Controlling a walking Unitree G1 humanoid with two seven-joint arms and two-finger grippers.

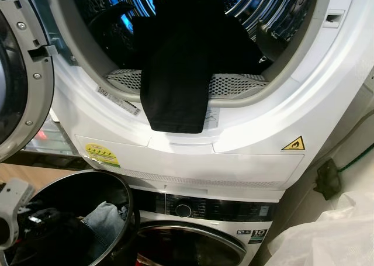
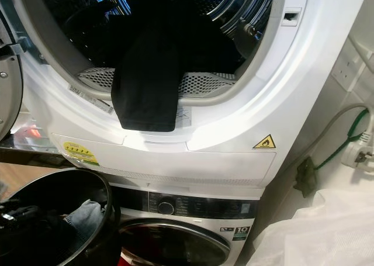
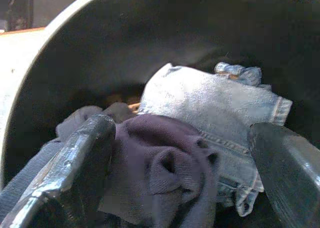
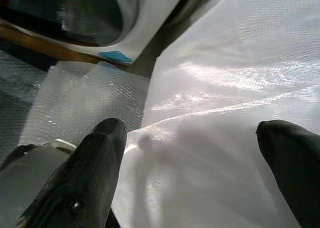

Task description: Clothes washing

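Stacked white dryer holds a black garment; left end effector, fingers spread, over basket clothes.

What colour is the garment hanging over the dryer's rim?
Black garment; clearest in the left eye view.

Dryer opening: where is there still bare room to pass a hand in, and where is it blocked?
The black garment drapes over the middle of the dryer rim, blocking the centre. Bare perforated lint screen shows right of it, and a shorter strip on the left. Below, the black basket is crowded with clothes.
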